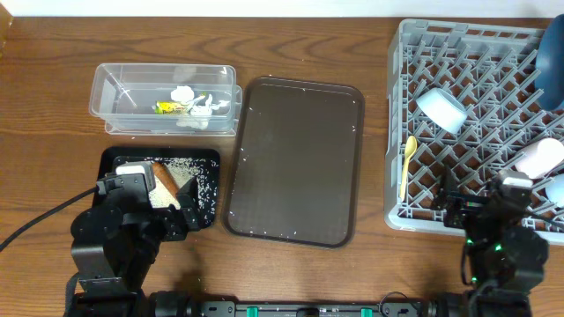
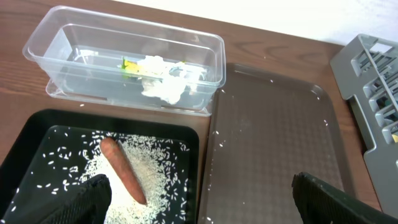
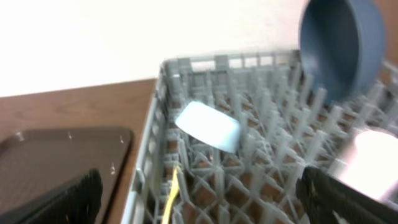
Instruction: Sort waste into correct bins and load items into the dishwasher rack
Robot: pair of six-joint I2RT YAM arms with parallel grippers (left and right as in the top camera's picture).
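Note:
The clear tub [image 1: 101, 88] holds crumpled tissue [image 2: 163, 84] and a yellow-green wrapper [image 2: 129, 64]. The black tray [image 2: 112, 115] holds loose rice [image 2: 155, 168] and the orange-brown stick [image 2: 122, 169]. My left gripper [image 2: 199, 205] is open and empty, above the black tray's right edge. The grey rack [image 1: 397, 106] holds the light-blue bowl [image 1: 441, 107], dark-blue plate [image 3: 341, 43], pink cup [image 1: 539, 157], blue cup [image 1: 557, 187] and yellow spoon [image 1: 406, 165]. My right gripper [image 3: 199, 199] is open and empty over the rack's front edge.
A large dark brown serving tray [image 1: 295, 158] lies between the bins and the rack, with a few rice grains on it. A black cable runs from the left arm off the table's left side.

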